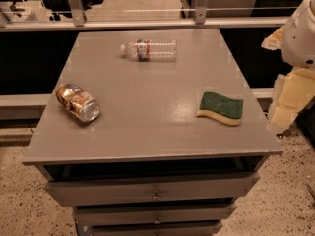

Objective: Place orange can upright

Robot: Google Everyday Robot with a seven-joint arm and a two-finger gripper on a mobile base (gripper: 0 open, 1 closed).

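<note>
Nothing done yet: the coppery orange metal drink can (78,102) lay on its side at left of the grey bench (147,132). The hand was in frame, wide open below the white arm housing (301,31), upper right. Grasp, upend, release: all left.
</note>
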